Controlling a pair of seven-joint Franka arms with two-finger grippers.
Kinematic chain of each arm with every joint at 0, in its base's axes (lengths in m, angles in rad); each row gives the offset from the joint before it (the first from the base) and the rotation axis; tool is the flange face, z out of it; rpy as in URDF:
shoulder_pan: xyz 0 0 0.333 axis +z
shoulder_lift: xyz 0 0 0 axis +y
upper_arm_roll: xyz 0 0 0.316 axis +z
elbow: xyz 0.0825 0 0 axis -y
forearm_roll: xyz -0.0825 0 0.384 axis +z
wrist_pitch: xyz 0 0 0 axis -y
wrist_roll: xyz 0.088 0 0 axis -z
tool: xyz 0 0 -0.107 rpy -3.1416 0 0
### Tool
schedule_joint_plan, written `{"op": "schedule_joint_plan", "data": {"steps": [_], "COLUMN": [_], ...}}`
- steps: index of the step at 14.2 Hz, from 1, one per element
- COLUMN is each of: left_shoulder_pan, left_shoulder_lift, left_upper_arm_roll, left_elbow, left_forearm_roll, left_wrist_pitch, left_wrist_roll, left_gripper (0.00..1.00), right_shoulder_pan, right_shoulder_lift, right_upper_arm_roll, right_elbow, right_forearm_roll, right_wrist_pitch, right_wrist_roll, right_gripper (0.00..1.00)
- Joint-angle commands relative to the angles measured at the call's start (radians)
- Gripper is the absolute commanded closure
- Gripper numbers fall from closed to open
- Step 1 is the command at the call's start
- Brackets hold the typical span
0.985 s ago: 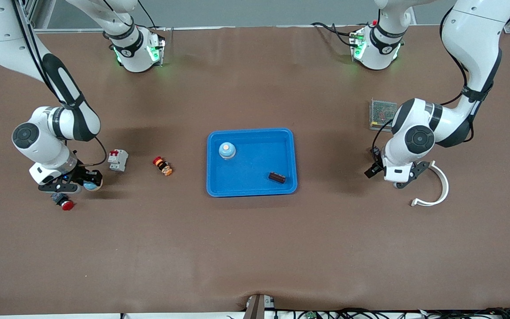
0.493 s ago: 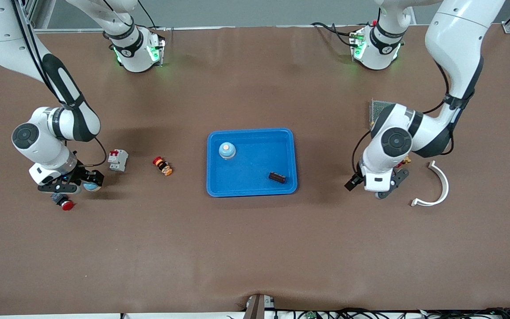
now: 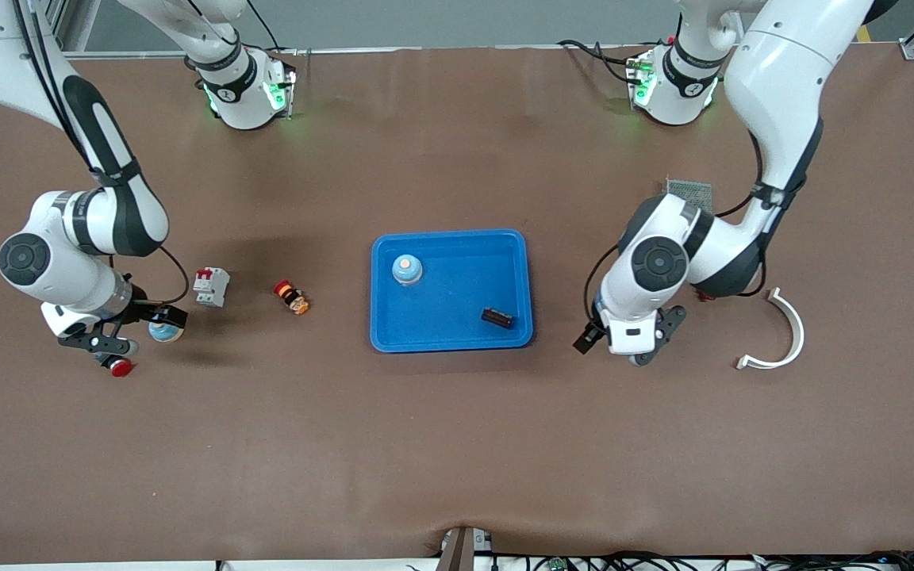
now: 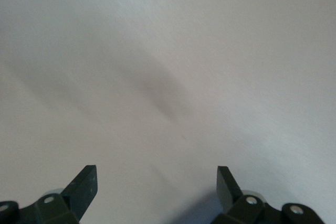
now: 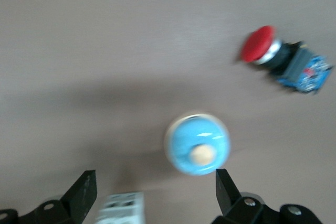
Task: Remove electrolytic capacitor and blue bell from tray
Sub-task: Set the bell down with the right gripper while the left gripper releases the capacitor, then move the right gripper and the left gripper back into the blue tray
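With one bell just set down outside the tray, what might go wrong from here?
The released blue bell sits close to the open right gripper and the red push button; a careless lift might nudge either. A second blue bell and a dark component remain in the tray. The dark component lies near the rim, so the open left gripper, now over bare table beside the tray, may clip the wall.

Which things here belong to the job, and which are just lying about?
Job: tray, bell in it, dark part in it, bell on table.
Lying about: breaker, red button, orange switch, white arc, mesh box.
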Motion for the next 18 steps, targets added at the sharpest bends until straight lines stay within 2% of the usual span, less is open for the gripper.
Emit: {"op": "schedule_joint_plan", "data": {"steps": [1,2,5,7,13,18], "left_shoulder_pan": [-0.067,-0.087,-0.146,-0.182,-0.248,-0.27], "left_shoulder_lift": [0.071,0.084,0.124,0.147,0.19,0.226], "left_upper_arm_roll": [0.004,0.004,0.005,0.007,0.013,0.016], "left_elbow": [0.108,0.122,0.167,0.194,0.199,0.199], "left_forearm_roll": [-0.013,-0.014,-0.013,-0.013,-0.011,-0.008], "left_wrist_pitch": [-0.026,-0.025,-0.016,-0.016,0.013,0.076], "left_wrist_roll": [-0.112,-0.146,-0.235,-0.301,-0.457,-0.531], "left_gripper": [0.0,0.0,0.0,0.06,0.26,0.39], "right_shoulder_pan": [0.011,0.037,0.184,0.264,0.488,0.607], "right_shoulder_lift": [-0.039,-0.045,-0.042,-0.038,-0.015,0.082], "right_upper_arm_roll": [0.121,0.163,0.175,0.175,0.171,0.171], "right_elbow": [-0.028,-0.027,-0.016,-0.006,0.028,0.077], "right_forearm_roll": [0.009,0.005,0.004,0.002,-0.022,-0.183], "right_wrist_pitch": [-0.016,-0.021,-0.017,-0.013,-0.013,-0.006], "right_wrist_roll": [0.191,0.272,0.429,0.517,0.779,1.011], "right_gripper": [0.0,0.0,0.0,0.0,0.0,0.0]}}
